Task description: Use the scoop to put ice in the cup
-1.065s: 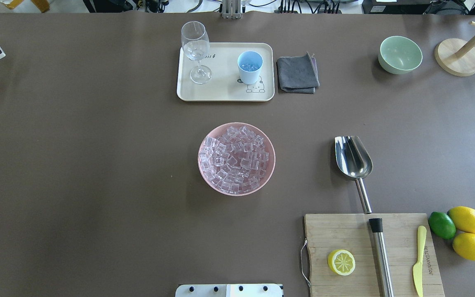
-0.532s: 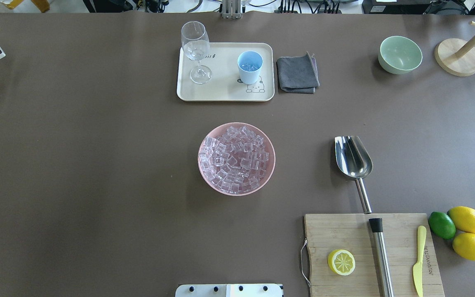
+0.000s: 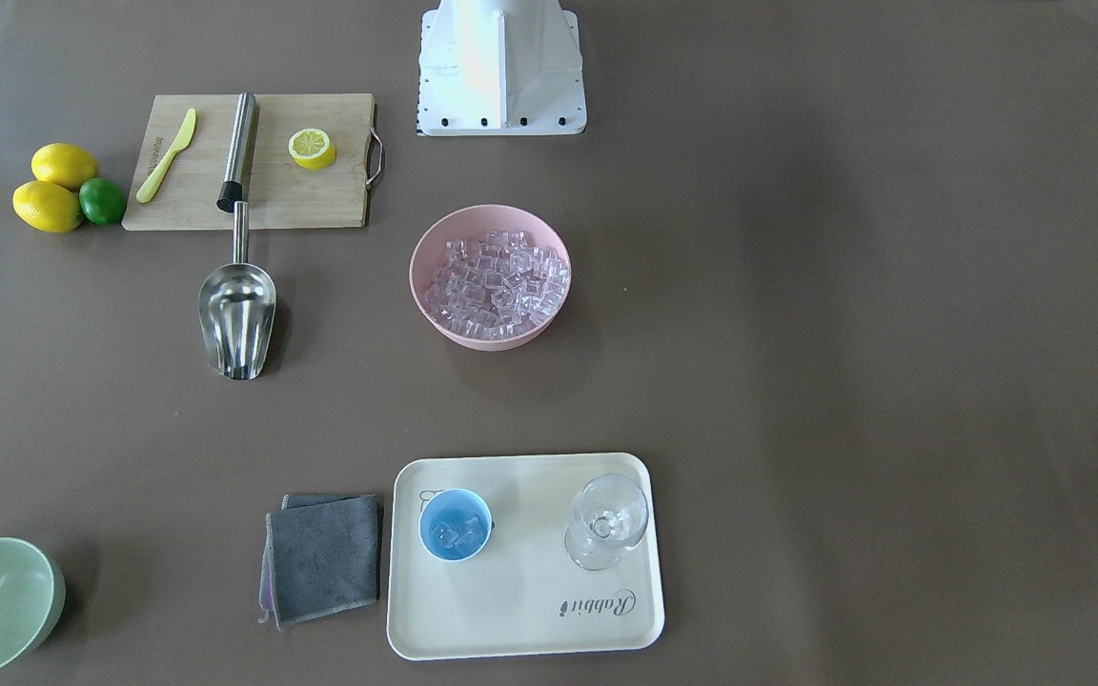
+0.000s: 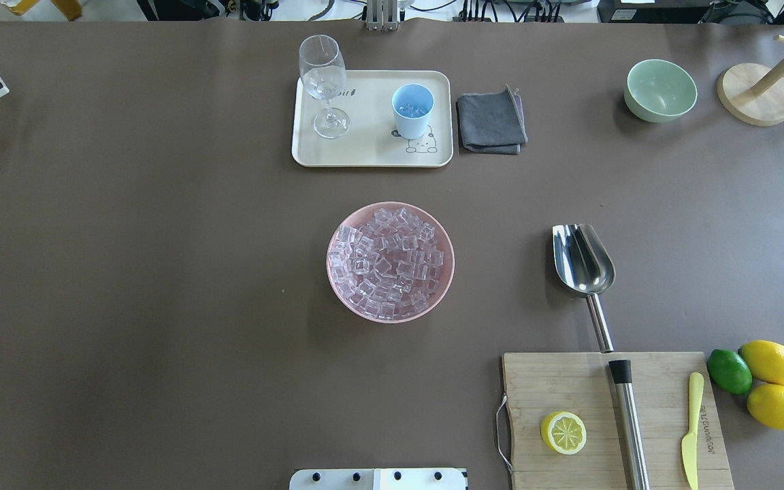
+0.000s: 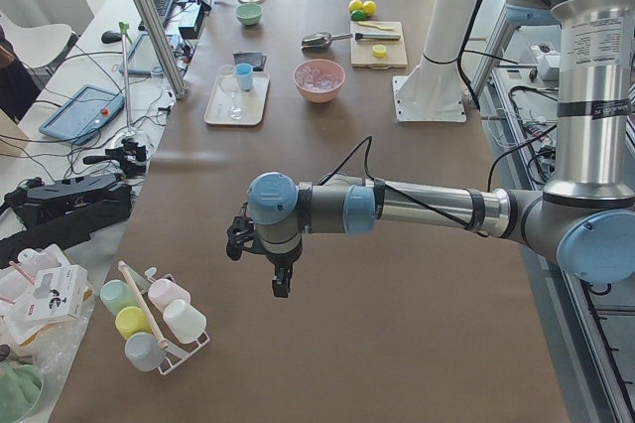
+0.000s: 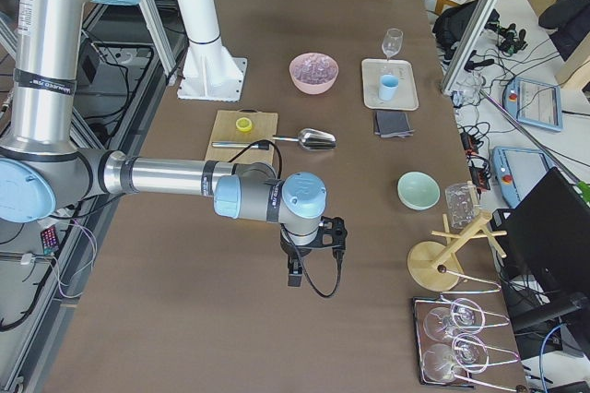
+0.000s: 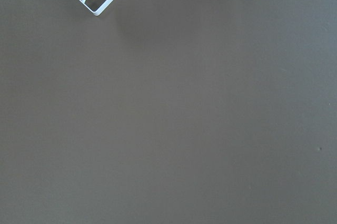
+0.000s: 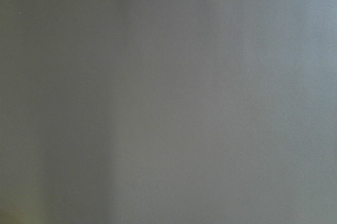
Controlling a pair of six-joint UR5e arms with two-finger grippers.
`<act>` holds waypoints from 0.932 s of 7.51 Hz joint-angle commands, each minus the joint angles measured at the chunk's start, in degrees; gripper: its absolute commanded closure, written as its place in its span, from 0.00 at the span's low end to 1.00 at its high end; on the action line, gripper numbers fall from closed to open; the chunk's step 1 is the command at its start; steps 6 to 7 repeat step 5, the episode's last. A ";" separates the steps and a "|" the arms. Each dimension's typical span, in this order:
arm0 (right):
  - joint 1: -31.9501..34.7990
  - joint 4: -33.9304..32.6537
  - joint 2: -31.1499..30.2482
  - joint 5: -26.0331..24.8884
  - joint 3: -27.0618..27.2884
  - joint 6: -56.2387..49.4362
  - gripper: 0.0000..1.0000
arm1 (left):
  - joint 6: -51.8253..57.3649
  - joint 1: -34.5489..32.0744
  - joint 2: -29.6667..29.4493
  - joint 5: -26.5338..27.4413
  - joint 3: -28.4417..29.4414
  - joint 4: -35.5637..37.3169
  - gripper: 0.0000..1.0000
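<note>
Out at your left end of the table, the left gripper [image 5: 279,282] hangs over bare brown table [image 4: 126,272], well apart from everything the job needs. It shows only from the side camera, so you cannot tell how its jaws stand.

Moving right, the cream tray [image 4: 371,160] sits at the far edge. A stemmed glass [image 4: 324,75] stands on its left half and the cup [image 4: 412,112] on its right half. The cup is upright, with a few cubes already lying in it.

Nearer you, in the middle of the table, the pink bowl [image 4: 330,262] is heaped with ice [image 4: 389,262]. The cubes look hard and slick, so expect them to slide and scatter rather than clump.

Further right lies the scoop [image 4: 584,258], flat on the table and empty, its trough opening toward the far side. Its rod handle [image 4: 599,323] runs back toward you and ends at the cutting board [image 4: 569,381], just beside the black tip of the steel cylinder [image 4: 629,422].

The scoop looks rigid, light and polished, so a thin round rod like that will likely want to roll in the fingers. Take it about halfway along the handle, clear of the board and the cylinder, and squeeze firmly so the loaded trough does not tip.

The right gripper [image 6: 297,268] is at your far right end, above bare table and well apart from the scoop. Again you cannot tell whether it is spread or closed.
</note>
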 commanded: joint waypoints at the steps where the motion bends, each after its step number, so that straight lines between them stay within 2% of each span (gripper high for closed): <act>1: -0.09 -0.43 0.23 0.50 0.10 0.59 0.01 | -0.02 0.00 0.01 0.00 0.00 0.05 0.02; 7: -0.09 -0.17 0.32 0.68 0.10 0.68 0.01 | -0.11 0.09 0.01 0.00 0.18 0.05 0.02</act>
